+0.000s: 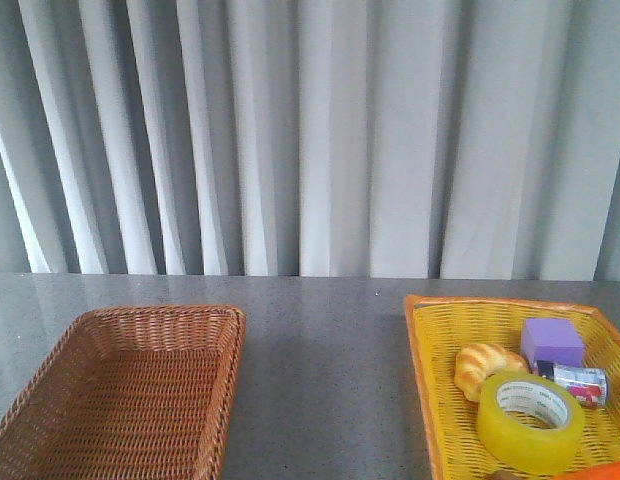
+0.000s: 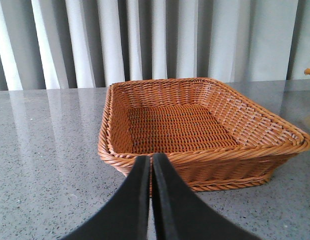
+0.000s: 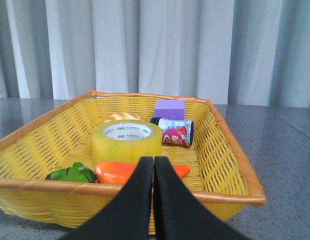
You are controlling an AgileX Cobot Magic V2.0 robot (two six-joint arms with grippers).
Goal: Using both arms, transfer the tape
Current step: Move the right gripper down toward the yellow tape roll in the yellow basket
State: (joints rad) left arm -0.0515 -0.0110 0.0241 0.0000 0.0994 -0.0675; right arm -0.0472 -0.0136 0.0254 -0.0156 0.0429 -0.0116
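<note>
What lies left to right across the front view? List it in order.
Brown wicker basket → yellow basket → croissant → the tape → small printed bottle. The purple block overlaps these in order, so it is omitted.

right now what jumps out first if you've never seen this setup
The bright yellow basket on the right draws the eye first, with the tape lying flat in it beside a croissant and a purple block. Opposite on the left sits a brown wicker basket with nothing visible inside.
</note>
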